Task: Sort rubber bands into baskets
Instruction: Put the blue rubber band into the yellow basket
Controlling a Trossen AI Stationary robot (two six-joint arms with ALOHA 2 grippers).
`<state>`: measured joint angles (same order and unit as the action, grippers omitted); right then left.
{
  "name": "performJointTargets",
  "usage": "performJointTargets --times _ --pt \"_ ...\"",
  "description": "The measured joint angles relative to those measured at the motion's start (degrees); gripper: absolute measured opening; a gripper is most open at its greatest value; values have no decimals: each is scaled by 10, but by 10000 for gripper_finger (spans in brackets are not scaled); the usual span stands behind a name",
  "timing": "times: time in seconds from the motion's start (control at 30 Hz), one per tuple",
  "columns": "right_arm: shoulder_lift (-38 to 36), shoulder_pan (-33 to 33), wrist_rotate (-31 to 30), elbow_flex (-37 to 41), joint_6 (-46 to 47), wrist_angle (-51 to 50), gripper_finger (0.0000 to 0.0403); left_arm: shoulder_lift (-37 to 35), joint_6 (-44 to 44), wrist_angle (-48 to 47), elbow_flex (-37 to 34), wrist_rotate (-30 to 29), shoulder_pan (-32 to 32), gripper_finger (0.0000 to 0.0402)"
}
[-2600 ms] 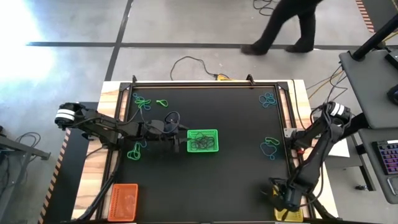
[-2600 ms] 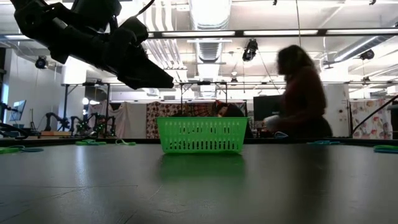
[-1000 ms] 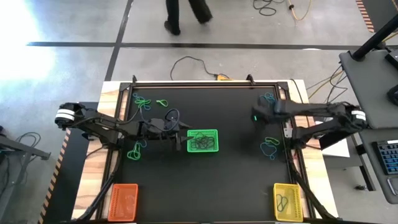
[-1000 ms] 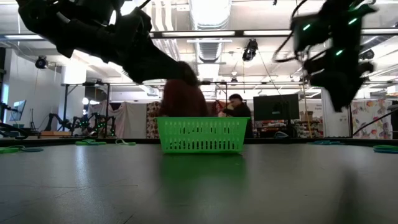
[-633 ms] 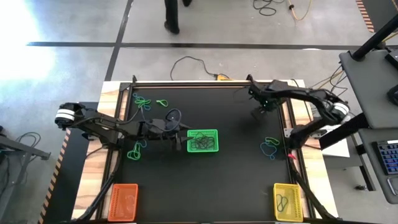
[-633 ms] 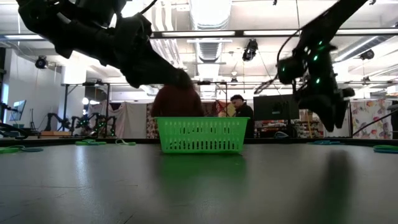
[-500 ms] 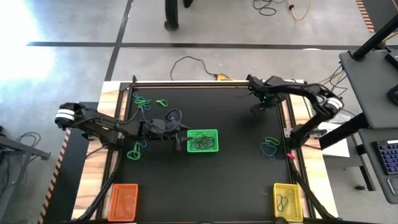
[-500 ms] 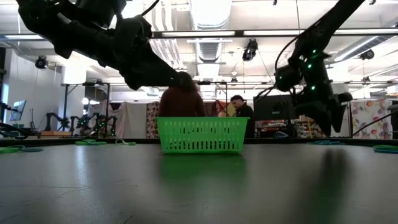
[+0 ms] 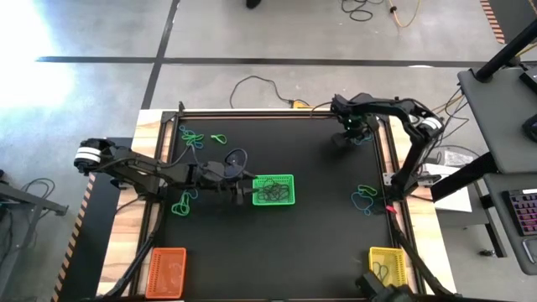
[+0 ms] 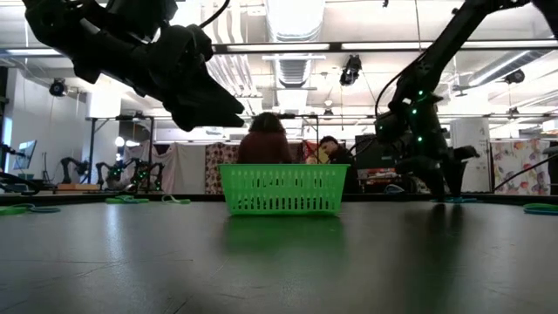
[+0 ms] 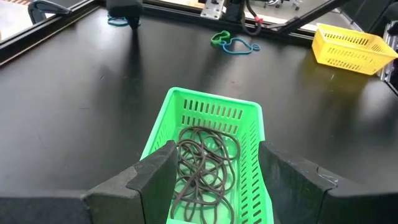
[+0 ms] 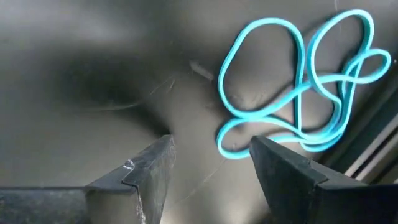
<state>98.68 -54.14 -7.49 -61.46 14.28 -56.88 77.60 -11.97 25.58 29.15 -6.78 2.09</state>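
From above, your right hand (image 9: 351, 134) has swung from the yellow basket (image 9: 388, 271) to the tabletop's (image 9: 319, 226) far right corner, by the blue rubber bands (image 9: 362, 132). The left hand (image 9: 245, 191) stays beside the green basket (image 9: 274, 190).

At tabletop level, the right hand has dropped nearly to the surface.

Left wrist: fingers apart, empty, over that basket.

Right wrist: fingers apart, empty, bands just ahead. Your next pick looks imminent.

the green basket (image 9: 273, 190) sits mid counter (image 9: 319, 243) with the left claw (image 9: 243, 191) right at its side. bare counter lies open between it and the yellow basket (image 9: 387, 273).
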Motion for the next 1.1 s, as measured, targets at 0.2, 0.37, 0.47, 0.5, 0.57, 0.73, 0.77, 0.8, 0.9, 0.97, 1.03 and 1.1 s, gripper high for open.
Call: performJointTargets --times 0.2,0.37,0.47,0.5,0.57,0.73,0.77,0.8,0.9,0.97,1.03,1.1 --pt "31 -28 10 -14 -53 -4 201 0 0 0 0 0 4 209" --pt "50 -47 44 -22 -92 -22 162 0 -2 0 0 0 7 209" --pt "51 -47 50 -24 -96 -25 124 0 -2 -1 0 0 8 209" --pt "51 -46 50 -24 -101 -25 110 0 -2 -1 0 0 8 209" --pt "50 -47 48 -22 -106 -26 81 0 -2 0 0 0 8 209" --pt "50 -48 41 -20 -121 -28 18 0 -7 0 0 0 8 209" --pt "50 -48 40 -20 -121 -28 14 0 -8 -1 0 0 9 209" --pt "49 -48 41 -19 -123 -29 12 0 -8 -1 0 0 9 209" --pt "44 -47 45 -19 -138 -44 10 0 -8 -1 0 0 9 209" --pt "35 -40 48 -16 -149 -77 9 0 -8 -3 0 0 9 209" --pt "15 -29 51 -11 -154 -120 9 0 -8 -9 0 -1 9 209" --pt "-13 -16 50 -11 -157 -124 9 0 -8 -11 0 -1 9 209"
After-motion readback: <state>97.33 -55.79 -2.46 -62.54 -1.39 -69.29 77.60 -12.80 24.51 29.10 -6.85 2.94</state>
